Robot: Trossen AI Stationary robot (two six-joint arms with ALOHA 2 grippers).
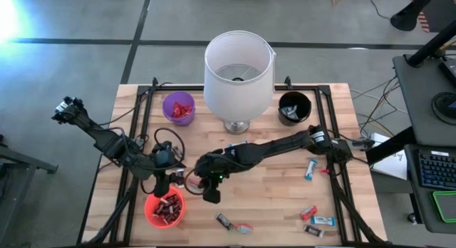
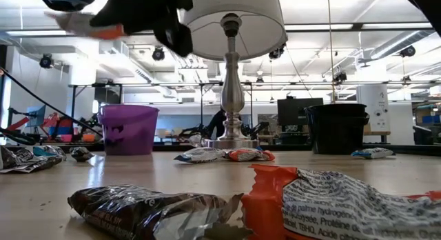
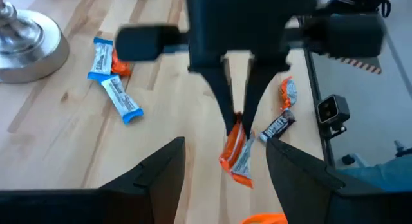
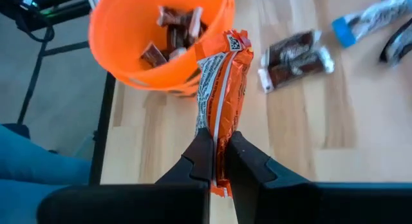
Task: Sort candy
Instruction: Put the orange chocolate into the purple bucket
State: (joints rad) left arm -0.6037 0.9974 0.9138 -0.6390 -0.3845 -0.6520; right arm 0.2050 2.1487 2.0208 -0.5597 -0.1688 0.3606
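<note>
The right hand (image 4: 219,161) pinches one end of an orange-and-silver candy bar (image 4: 221,89), suspended beside the orange cup (image 4: 106,40). The left hand (image 3: 225,166) stands open just beside it. The wrapper looks light, limp and slippery; grip a crimped end.

At the near edge of the counter (image 2: 158,172) lie a dark brown candy bar (image 2: 148,207) and an orange one (image 2: 344,204), touching each other. Farther back a lamp (image 2: 232,67) stands in the middle, with a purple cup (image 2: 128,129) on one side and a black cup (image 2: 337,128) on the other. My arm (image 2: 138,12) shows blurred above.
</note>
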